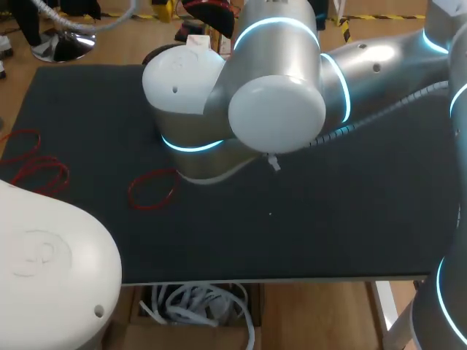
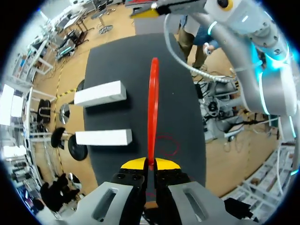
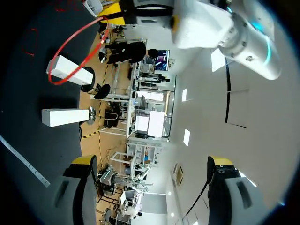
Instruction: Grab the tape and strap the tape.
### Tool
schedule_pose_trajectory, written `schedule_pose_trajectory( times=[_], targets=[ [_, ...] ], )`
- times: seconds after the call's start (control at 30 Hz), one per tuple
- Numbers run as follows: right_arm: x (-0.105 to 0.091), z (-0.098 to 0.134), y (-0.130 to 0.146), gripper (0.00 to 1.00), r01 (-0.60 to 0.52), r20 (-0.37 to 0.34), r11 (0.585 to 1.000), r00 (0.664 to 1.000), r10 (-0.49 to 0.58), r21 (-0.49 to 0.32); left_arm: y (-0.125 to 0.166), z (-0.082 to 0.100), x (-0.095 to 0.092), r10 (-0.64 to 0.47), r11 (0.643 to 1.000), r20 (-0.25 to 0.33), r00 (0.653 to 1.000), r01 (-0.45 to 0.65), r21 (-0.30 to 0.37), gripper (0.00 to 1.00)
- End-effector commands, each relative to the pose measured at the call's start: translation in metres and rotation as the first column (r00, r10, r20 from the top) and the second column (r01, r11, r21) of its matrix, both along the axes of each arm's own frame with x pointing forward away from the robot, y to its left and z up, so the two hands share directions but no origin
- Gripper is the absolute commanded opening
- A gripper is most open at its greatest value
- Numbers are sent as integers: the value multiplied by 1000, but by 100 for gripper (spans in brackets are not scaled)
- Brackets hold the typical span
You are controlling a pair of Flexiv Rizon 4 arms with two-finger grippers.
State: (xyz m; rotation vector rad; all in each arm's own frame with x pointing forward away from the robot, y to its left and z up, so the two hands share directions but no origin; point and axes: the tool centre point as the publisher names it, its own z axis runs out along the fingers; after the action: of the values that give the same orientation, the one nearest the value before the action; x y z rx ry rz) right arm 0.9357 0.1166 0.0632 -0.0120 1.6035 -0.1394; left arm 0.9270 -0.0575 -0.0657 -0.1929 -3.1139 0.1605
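A red band (image 2: 153, 103) stands edge-on ahead of my left gripper (image 2: 149, 164), which is shut on its near end above the dark table (image 2: 108, 61). In the right wrist view the same band (image 3: 70, 44) shows as a wide loop hanging from the left gripper (image 3: 107, 21); its far end overlaps a white block (image 3: 70, 72), and I cannot tell whether they touch. My right gripper (image 3: 150, 161) is open and empty, well clear of the band. A second white block (image 3: 61, 117) lies closer to it. In the head view my right arm (image 1: 292, 80) hides most of the blocks and most of both grippers.
Spare red bands lie on the table's left part (image 1: 152, 189), (image 1: 40, 175), (image 1: 22, 142). One more red loop (image 2: 166, 145) lies under the held band. The two white blocks (image 2: 101, 93), (image 2: 104, 137) lie side by side. A thin pale strip (image 3: 23, 161) crosses the mat.
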Motion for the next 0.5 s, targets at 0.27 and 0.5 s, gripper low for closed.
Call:
schedule_pose_trajectory(
  times=[0.27,0.5],
  targets=[
    [-1,3,-1,100,-1,-6,1000,1000,1,-3,80,-94,25,151,988,-109,983,-148,36,0],
    [-1,3,-1,100,-1,-6,1000,1000,1,-3,131,-146,27,253,966,-151,956,-240,97,0]
  ],
)
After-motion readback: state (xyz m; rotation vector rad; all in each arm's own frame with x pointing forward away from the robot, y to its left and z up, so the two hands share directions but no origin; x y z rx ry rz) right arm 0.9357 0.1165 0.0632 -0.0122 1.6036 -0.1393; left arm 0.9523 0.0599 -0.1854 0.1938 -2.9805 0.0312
